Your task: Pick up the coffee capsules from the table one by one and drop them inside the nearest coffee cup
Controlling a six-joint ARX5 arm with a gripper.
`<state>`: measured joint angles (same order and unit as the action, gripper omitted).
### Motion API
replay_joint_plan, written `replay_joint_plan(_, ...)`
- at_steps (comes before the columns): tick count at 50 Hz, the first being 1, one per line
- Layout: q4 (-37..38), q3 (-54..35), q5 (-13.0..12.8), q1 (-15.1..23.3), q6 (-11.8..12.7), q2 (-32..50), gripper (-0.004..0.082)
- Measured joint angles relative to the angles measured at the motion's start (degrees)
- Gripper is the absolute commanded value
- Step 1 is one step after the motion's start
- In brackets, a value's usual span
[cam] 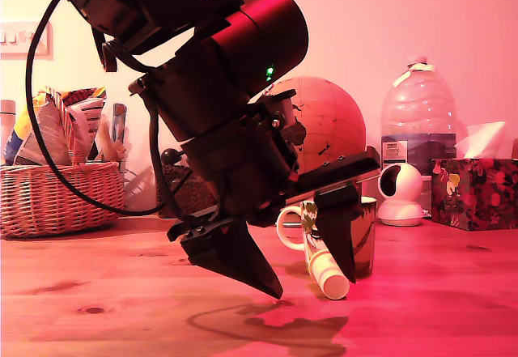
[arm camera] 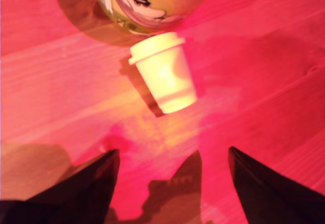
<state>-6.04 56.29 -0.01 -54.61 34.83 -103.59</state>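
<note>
Cream capsule (arm camera: pixel 163 73): lies on the wooden table (arm camera: pixel 61 92), just beside the cartoon mug (arm camera: pixel 147 3).
Gripper (arm camera: pixel 170 181): fingers spread wide, empty, low over the table, short of the capsule.

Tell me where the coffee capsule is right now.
In the exterior view, the coffee capsule lies on the table right beside the coffee cup, beyond the open jaws.

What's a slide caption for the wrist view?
Open gripper poised above a cream coffee capsule lying on the table beside the coffee cup.
</note>
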Motion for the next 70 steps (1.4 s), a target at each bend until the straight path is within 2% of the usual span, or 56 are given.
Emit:
replay_joint_plan(6,3.8,0.2,-0.6,0.8,-0.3,0.3,0.0589)
replay_joint_plan(16,4.3,0.3,-1.1,1.2,-0.5,1.4,0.0589)
replay_joint_plan(19,4.2,0.3,-2.2,1.0,-0.7,1.4,0.0589)
replay_joint_plan(30,5.3,0.3,-8.6,-1.1,-0.7,1.4,0.0589)
replay_joint_plan(48,10.9,0.3,-12.1,-1.6,-1.4,1.4,0.0589)
replay_joint_plan(57,13.8,0.4,-12.0,-1.4,-1.3,-0.1,0.0589)
replay_joint_plan(70,16.9,0.4,-10.5,-1.4,-0.9,-5.6,0.0589)
